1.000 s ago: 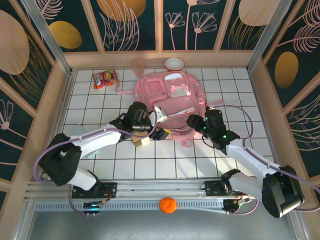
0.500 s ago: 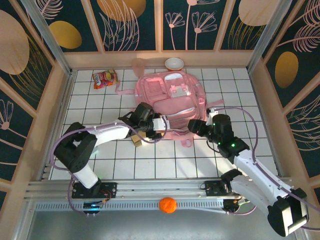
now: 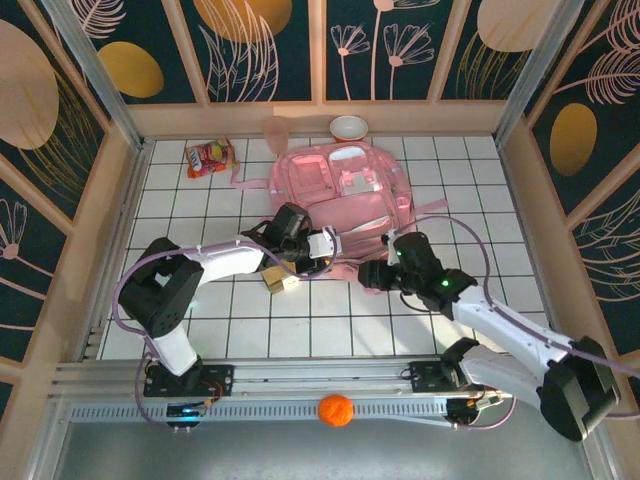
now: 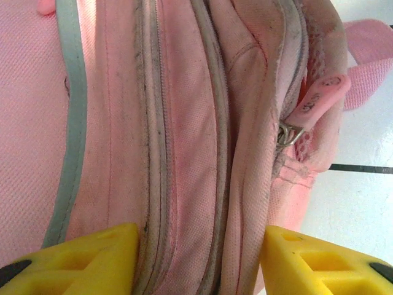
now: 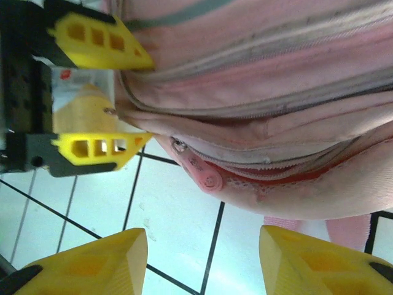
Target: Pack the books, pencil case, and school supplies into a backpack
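left jaws have narrowed, a seam of the backpack [image 3: 340, 195] between them; right jaws half-open, zip pull [image 5: 202, 172] just ahead: unzipping looks next.

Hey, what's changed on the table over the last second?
The left gripper lowered at the near edge of the backpack and now straddles a zip seam. The right gripper swung from the backpack's right side toward its near edge, jaws open over the tiles. The backpack, tan block and snack packet stayed put.
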